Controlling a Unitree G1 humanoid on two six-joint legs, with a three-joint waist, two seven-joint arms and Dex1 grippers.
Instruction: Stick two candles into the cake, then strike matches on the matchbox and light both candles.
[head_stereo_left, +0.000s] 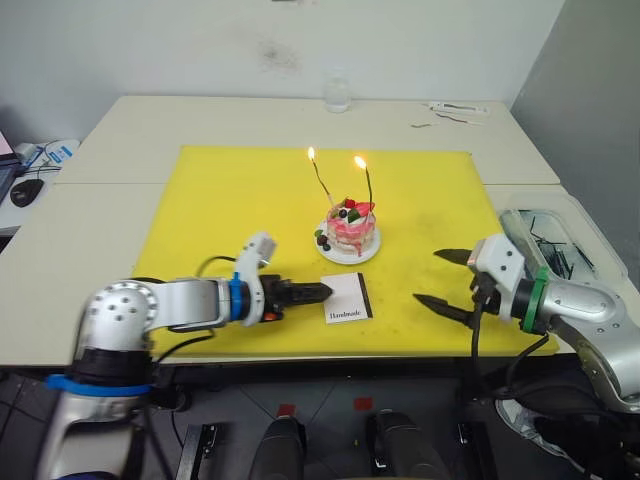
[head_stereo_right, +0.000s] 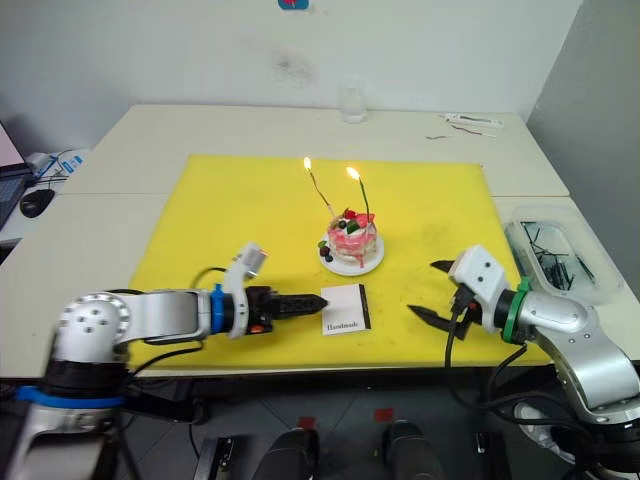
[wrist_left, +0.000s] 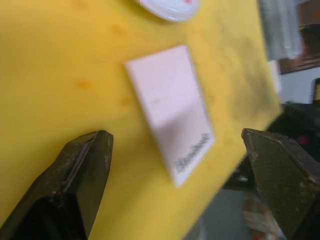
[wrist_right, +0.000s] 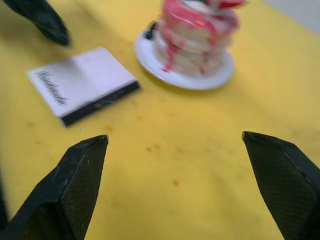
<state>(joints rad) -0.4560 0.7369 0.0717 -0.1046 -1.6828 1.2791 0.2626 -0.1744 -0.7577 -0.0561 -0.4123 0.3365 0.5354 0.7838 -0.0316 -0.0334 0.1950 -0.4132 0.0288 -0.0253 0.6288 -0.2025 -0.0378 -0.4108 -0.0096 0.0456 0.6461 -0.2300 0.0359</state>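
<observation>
The pink-and-white cake (head_stereo_left: 350, 230) stands on its small white plate (head_stereo_left: 347, 254) in the middle of the yellow mat. Two thin candles (head_stereo_left: 323, 185) (head_stereo_left: 368, 190) stand in it, and both carry a flame. The white matchbox (head_stereo_left: 346, 298) marked "Handmade" lies flat in front of the cake. My left gripper (head_stereo_left: 318, 292) lies low on the mat with its tips at the matchbox's left edge. It is open, and in the left wrist view the matchbox (wrist_left: 170, 107) lies just ahead of its fingers. To the right, my right gripper (head_stereo_left: 446, 280) hovers open and holds nothing. No match is in either gripper.
A clear plastic tray (head_stereo_left: 560, 245) with thin dark sticks sits at the right table edge, behind my right arm. A glass (head_stereo_left: 338, 95) and some small items (head_stereo_left: 460, 110) stand at the table's far side. A mouse (head_stereo_left: 27, 190) lies at the far left.
</observation>
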